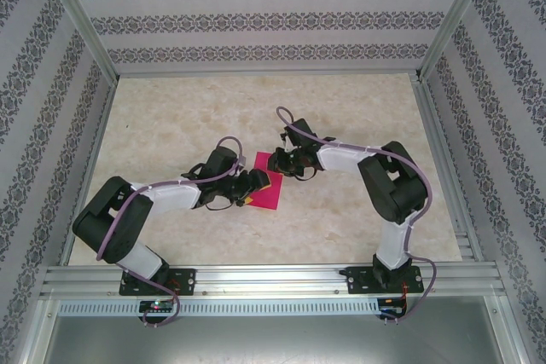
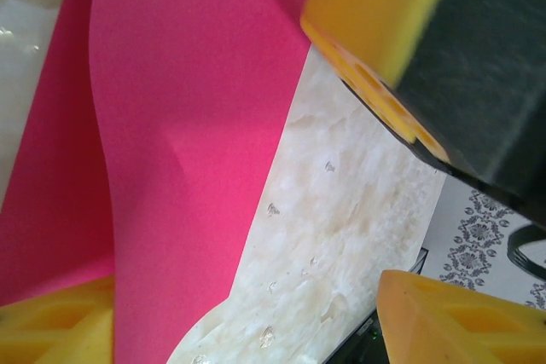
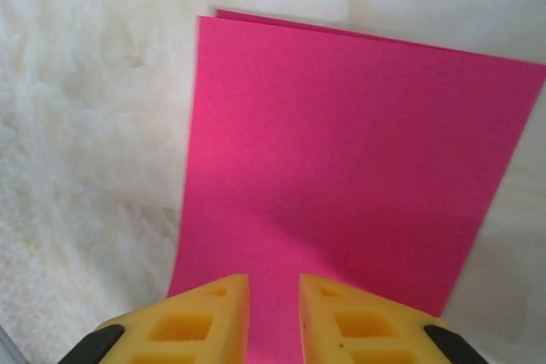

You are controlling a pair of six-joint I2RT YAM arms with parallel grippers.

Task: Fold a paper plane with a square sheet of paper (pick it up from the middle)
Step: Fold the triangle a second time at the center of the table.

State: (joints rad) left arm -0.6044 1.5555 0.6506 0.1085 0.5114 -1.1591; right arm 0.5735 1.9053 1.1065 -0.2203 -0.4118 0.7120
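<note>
Top view: left pincer (image 1: pixel 259 188) and right pincer (image 1: pixel 287 164) are covering parts of the square sheet of paper (image 1: pixel 270 194). Right wrist: fingers (image 3: pixel 203 323) are hiding its near edge.

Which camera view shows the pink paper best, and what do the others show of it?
The right wrist view: the pink paper lies almost whole there, flat, its two layers visible at the far edge. The left wrist view shows a close, curved part; the top view shows it small, partly hidden.

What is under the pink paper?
The pale table lies around the pink paper; a second pink layer peeks out at its far edge. What it covers is hidden.
</note>
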